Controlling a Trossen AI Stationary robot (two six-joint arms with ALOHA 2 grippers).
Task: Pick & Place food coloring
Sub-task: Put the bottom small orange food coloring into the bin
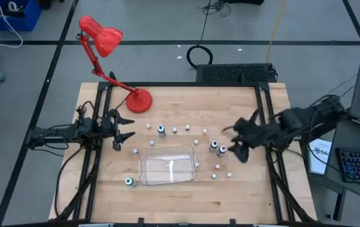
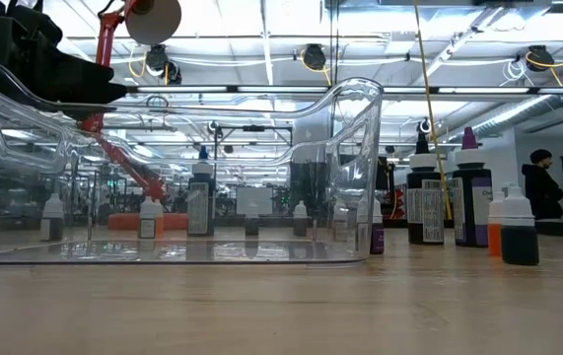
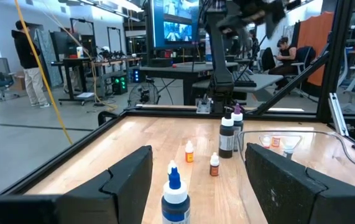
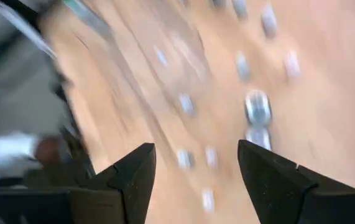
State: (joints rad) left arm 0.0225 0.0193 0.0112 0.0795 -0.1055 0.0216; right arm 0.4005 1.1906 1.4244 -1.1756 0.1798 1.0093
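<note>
Above the food coloring (image 1: 218, 149), right gripper (image 1: 238, 140) jaws gape empty.

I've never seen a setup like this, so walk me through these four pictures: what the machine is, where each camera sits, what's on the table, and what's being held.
It is a robot with two dark arms at a wooden table. Each arm ends in a two-finger tool. One picture looks straight down, one looks across at table height, and one comes from each wrist.

On the table lie a clear plastic tray, a red desk lamp and many small food coloring bottles scattered around the tray.

The left tool waits open at the table's left side. The right tool is open above the bottles on the right; its wrist picture is blurred by motion. Neither holds anything. The tray looks empty.
</note>
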